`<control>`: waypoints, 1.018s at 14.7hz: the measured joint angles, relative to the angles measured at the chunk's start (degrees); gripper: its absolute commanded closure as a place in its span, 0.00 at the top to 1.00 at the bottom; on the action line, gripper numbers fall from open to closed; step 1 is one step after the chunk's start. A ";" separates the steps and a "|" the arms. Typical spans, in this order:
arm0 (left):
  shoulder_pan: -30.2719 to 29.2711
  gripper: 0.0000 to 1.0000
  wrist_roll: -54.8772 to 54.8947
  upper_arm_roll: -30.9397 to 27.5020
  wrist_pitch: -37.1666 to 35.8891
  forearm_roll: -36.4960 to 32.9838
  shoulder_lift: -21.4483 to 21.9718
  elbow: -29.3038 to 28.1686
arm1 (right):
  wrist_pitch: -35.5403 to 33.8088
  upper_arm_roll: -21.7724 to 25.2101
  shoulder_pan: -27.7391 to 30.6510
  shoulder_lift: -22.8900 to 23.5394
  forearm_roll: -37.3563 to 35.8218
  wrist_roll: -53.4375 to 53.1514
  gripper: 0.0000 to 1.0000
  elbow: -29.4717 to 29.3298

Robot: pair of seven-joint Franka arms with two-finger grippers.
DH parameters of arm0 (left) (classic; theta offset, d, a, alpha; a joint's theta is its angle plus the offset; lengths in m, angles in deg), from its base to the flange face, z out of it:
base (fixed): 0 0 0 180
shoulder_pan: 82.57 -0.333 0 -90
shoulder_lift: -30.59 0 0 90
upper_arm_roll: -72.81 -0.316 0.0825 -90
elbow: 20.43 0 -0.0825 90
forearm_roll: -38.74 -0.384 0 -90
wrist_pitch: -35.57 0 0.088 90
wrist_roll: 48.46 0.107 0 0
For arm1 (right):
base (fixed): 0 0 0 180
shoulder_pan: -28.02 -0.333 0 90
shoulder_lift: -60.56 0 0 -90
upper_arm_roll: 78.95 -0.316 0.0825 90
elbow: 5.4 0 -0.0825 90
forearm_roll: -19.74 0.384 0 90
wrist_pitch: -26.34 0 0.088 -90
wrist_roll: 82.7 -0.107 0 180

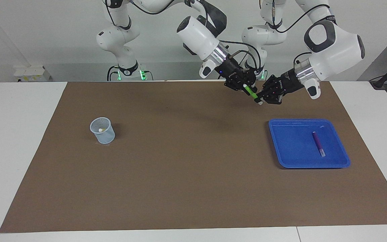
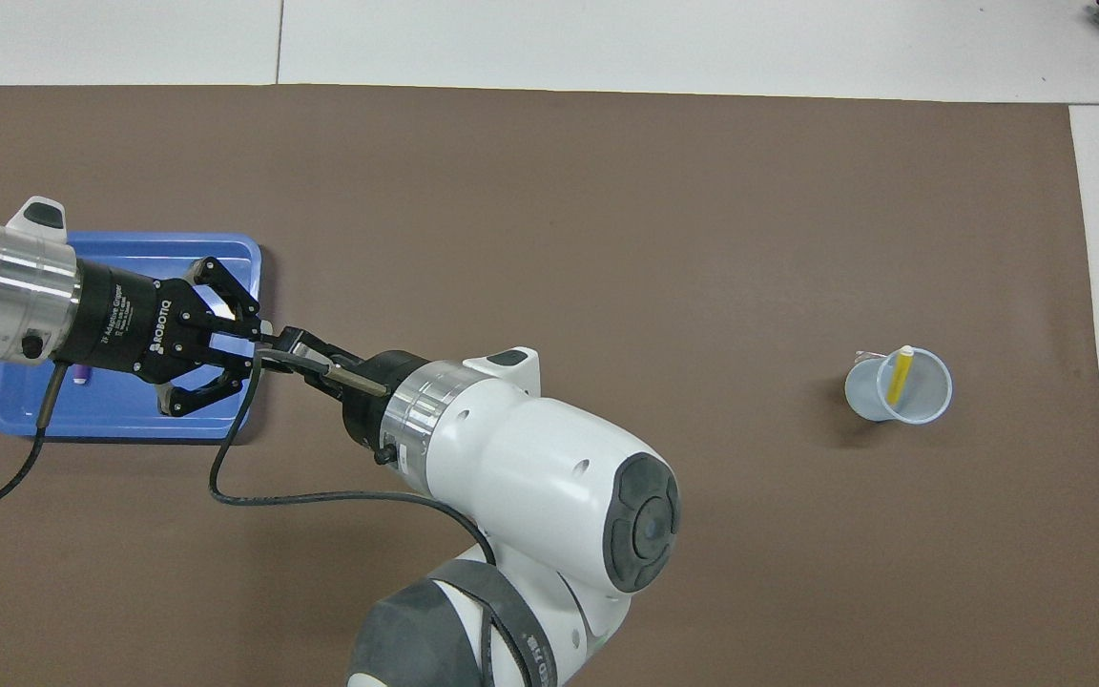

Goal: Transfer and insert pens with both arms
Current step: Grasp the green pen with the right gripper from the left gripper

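The left gripper [image 1: 260, 99] is clamped on the lower part of the green pen [image 1: 251, 93], held tilted in the air over the brown mat [image 1: 186, 174], beside the blue tray [image 1: 281, 148]. The right gripper [image 1: 246, 88] is around the pen's upper part, though how firmly, if at all, it has closed is hard to judge. The purple pen [image 1: 318, 143] lies in the tray; the yellow pen [image 2: 900, 374] stands in the cup [image 2: 931, 405].

One pen [image 1: 318, 144] in tray [image 1: 287, 158] toward left arm's end, another [image 2: 900, 374] in cup [image 1: 106, 137] toward right arm's end
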 measured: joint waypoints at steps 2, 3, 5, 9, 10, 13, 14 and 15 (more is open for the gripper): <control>0.00 0.00 0.00 0.04 -0.02 0.00 0.03 -0.02 | 0.00 0.03 0.21 0.00 0.00 0.76 0.38 -0.03; 0.00 0.00 0.00 0.04 -0.02 0.00 0.04 -0.01 | 0.00 0.03 0.35 0.00 0.00 1.10 0.38 -0.02; 0.00 0.00 0.00 0.03 -0.02 0.00 0.07 -0.02 | -0.13 0.03 0.51 0.00 0.00 1.38 0.37 -0.01; 0.00 0.00 0.00 0.01 -0.02 -0.01 0.07 -0.11 | -0.50 0.03 0.52 0.00 -0.01 1.72 0.33 -0.03; 0.00 0.00 0.00 0.02 -0.02 -0.01 0.07 -0.18 | -0.51 0.02 0.51 -0.01 -0.01 1.74 0.28 -0.05; 0.00 0.00 0.00 -0.01 -0.02 -0.02 0.07 -0.31 | -0.58 -0.01 0.48 -0.02 -0.01 1.90 0.00 -0.01; -0.01 0.00 0.00 -0.09 -0.01 -0.09 0.11 -0.33 | -0.80 0.01 0.50 -0.02 -0.04 2.03 0.00 0.13; -0.01 0.00 0.00 -0.15 -0.03 -0.16 0.13 -0.35 | -0.89 0.02 0.52 -0.02 -0.04 2.07 0.00 0.19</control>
